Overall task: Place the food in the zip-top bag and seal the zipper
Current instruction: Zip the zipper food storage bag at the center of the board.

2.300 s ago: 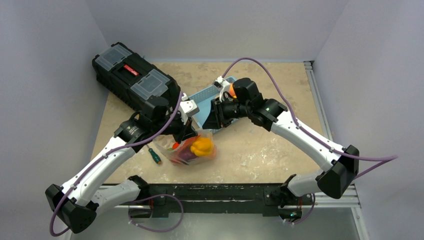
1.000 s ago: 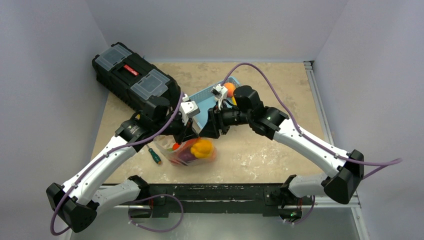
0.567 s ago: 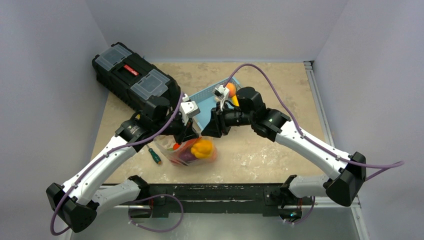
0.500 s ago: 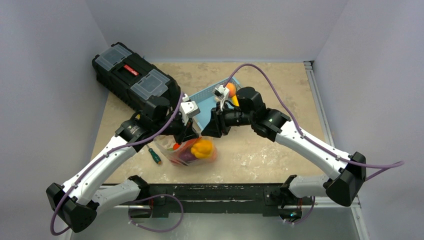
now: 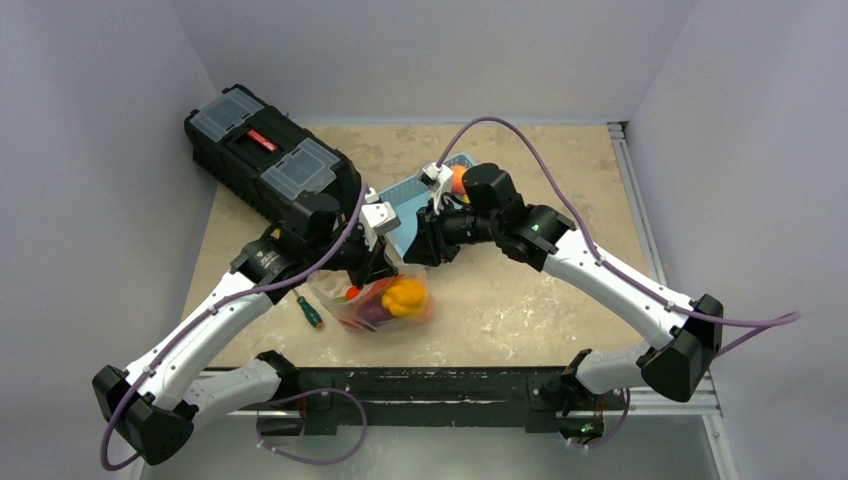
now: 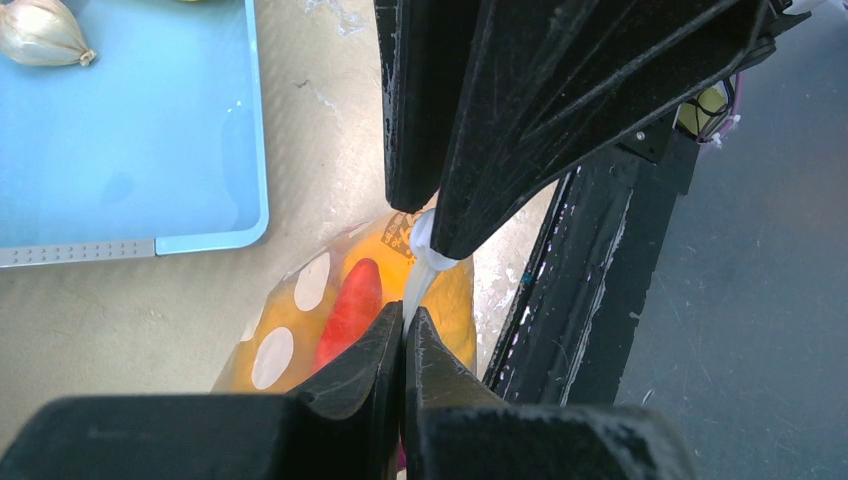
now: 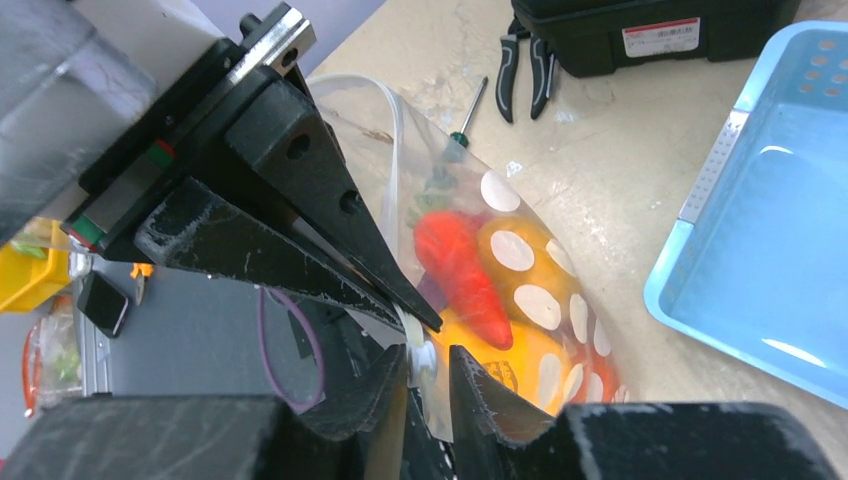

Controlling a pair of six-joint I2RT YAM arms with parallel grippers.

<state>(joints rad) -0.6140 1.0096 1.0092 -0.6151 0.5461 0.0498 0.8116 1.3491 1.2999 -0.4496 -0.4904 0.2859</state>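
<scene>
The zip-top bag (image 5: 385, 300) lies on the table between the arms, clear with white dots. It holds food: a yellow piece (image 5: 405, 293), a red elongated piece (image 7: 465, 270) and something purple. My left gripper (image 6: 404, 320) is shut on the white zipper (image 6: 418, 280) at the bag's raised mouth. My right gripper (image 7: 428, 362) faces it tip to tip. Its jaws stand narrowly apart around the same zipper strip (image 7: 422, 345), with a small gap left on one side. More food stays in the basket: an orange piece (image 5: 458, 178) and a garlic bulb (image 6: 40, 30).
A light blue perforated basket (image 5: 405, 192) sits just behind the bag. A black toolbox (image 5: 265, 155) stands at the back left. A green-handled screwdriver (image 5: 309, 311) lies left of the bag, and black pliers (image 7: 525, 65) lie near the toolbox.
My right gripper barely moved at the bag's mouth and its jaws stayed narrowly apart around the zipper. The left gripper held the zipper the whole time.
</scene>
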